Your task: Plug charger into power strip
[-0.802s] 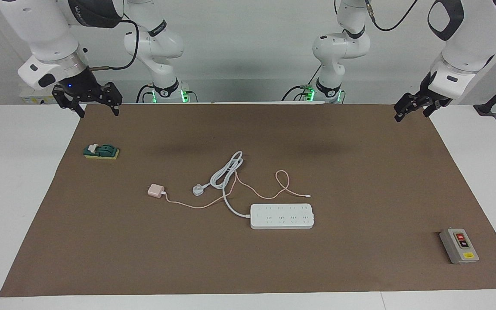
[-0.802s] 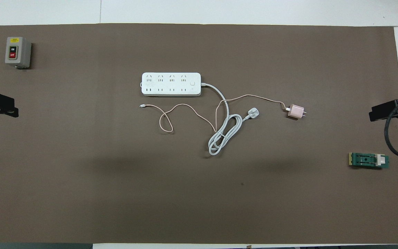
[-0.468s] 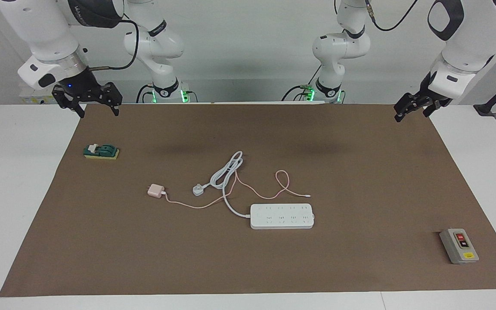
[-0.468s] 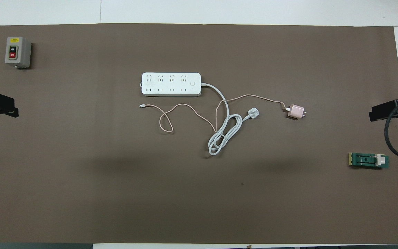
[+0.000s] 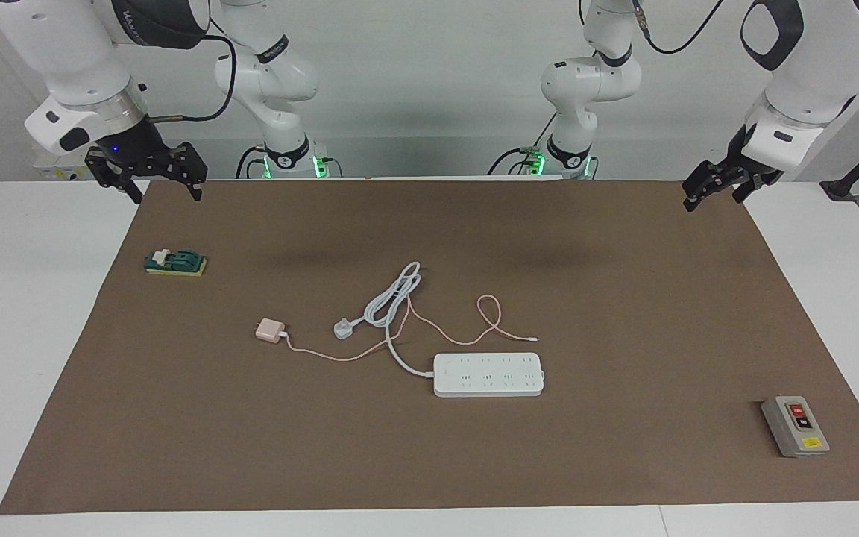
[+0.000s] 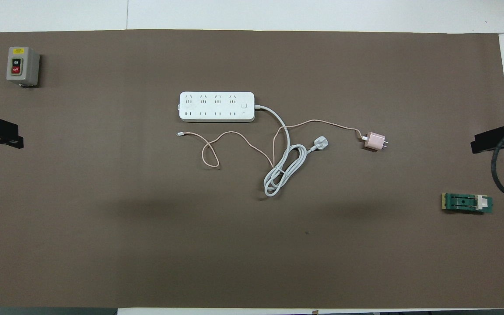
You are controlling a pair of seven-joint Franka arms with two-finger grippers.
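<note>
The charger [image 5: 269,330] [image 6: 374,141], a small pink cube, lies on the brown mat toward the right arm's end, and its thin pink cable trails past the power strip. The power strip [image 5: 488,374] [image 6: 216,106], a long white bar with its sockets facing up, lies mid-table, a little farther from the robots than the charger. My right gripper [image 5: 166,194] hangs open and empty over the mat's edge at its own end of the table. My left gripper [image 5: 711,201] waits open and empty over the mat's edge at the left arm's end.
The strip's thick white cord loops to a white three-pin plug [image 5: 343,329] lying beside the charger. A green block [image 5: 176,262] sits below the right gripper. A grey button box [image 5: 795,426] stands far from the robots at the left arm's end.
My right gripper has drifted slightly outward toward its end of the table. The left gripper and everything on the mat have stayed still.
</note>
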